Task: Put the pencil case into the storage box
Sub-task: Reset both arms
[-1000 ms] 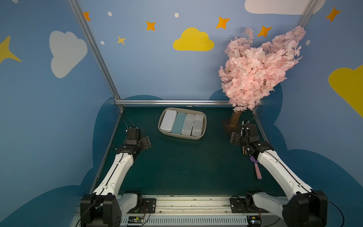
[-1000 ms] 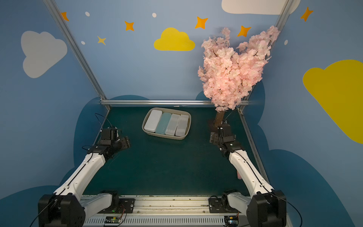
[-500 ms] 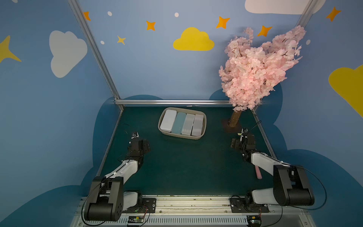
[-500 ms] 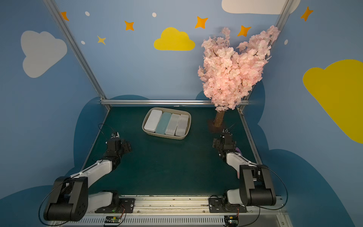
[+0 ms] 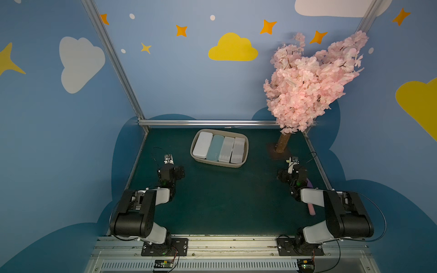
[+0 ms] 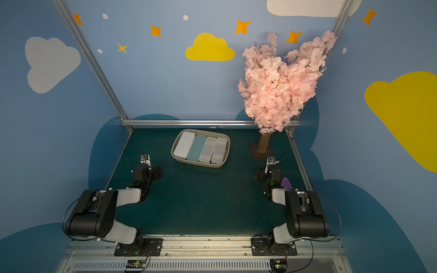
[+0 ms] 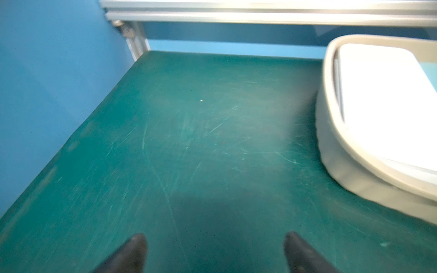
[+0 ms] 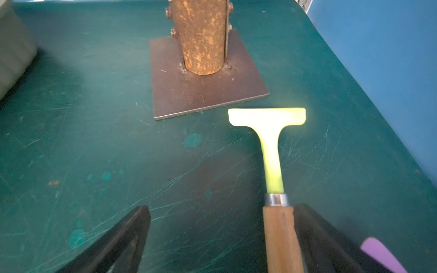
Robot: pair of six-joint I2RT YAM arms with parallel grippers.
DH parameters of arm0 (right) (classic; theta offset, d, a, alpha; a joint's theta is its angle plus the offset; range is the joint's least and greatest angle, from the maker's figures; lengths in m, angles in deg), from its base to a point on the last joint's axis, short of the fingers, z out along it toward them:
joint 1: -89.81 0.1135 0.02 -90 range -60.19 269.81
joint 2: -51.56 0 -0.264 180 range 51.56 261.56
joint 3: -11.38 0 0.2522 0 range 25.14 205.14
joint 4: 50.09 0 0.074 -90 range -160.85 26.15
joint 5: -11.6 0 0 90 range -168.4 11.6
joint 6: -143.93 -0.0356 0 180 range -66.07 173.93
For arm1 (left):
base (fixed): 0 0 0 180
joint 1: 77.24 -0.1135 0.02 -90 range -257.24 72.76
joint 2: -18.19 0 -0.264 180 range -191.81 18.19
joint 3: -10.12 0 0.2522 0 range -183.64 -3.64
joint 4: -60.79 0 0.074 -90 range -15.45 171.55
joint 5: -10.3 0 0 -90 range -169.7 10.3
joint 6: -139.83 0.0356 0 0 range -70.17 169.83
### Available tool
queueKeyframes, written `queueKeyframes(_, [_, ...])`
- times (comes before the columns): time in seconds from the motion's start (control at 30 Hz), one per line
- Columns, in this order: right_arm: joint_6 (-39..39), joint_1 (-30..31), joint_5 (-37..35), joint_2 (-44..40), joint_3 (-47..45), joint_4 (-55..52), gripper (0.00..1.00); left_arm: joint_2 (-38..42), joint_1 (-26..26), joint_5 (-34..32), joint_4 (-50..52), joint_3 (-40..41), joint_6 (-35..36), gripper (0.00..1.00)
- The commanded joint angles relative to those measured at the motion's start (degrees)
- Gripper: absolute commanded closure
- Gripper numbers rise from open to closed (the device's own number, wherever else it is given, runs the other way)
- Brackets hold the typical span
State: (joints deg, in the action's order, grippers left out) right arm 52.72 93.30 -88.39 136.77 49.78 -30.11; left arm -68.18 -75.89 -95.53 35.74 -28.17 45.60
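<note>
done: four cases (image 5: pixel 218 149) in the box (image 5: pixel 218 164), by the bench's (image 5: pixel 224 201) far edge
to do: likely nothing — none seen outside
left gripper (image 7: pixel 215 236): wide open, empty
right gripper (image 8: pixel 222 206): wide open — grips nothing

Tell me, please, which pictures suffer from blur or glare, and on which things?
Left wrist view: the whole frame is softly blurred, and the white pencil case in the storage box is washed out by glare. Right wrist view: the scraper's yellow-green blade glows overexposed, with a halo. Both top views: sharp, though the green mat is dimly lit.
</note>
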Motion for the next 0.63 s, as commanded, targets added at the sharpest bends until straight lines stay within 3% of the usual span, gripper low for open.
queueKeyframes(0.0, [1.0,0.4,0.5,-0.7,1.3,2.4,0.02,-1.5,-0.9,7.0,-7.4,1.6,2.7,0.00])
queueKeyframes(0.03, [1.1,0.4,0.8,-1.2,1.4,1.6,0.02,-4.2,-0.9,7.5,-16.5,4.1,3.6,0.00])
queueKeyframes(0.07, [1.2,0.4,0.7,-0.9,1.3,2.2,0.02,-4.2,-0.5,7.0,-17.8,4.7,3.8,0.00])
queueKeyframes(0.13, [1.2,0.4,0.8,-1.1,1.3,1.8,0.02,-1.3,-0.6,7.6,-7.5,2.0,3.4,0.00])
queueKeyframes(0.2, [1.2,0.4,0.7,-1.1,1.3,1.9,0.02,-3.6,-0.7,7.1,-14.5,3.5,3.5,0.00])
queueKeyframes(0.3, [1.3,0.6,0.5,-1.0,1.3,1.9,0.02,-1.7,-0.6,7.1,-9.0,2.4,3.3,0.00])
queueKeyframes(0.6, [1.6,0.4,1.7,-0.8,1.7,1.5,0.02,-1.8,-0.6,7.1,-9.6,2.5,3.1,0.00])
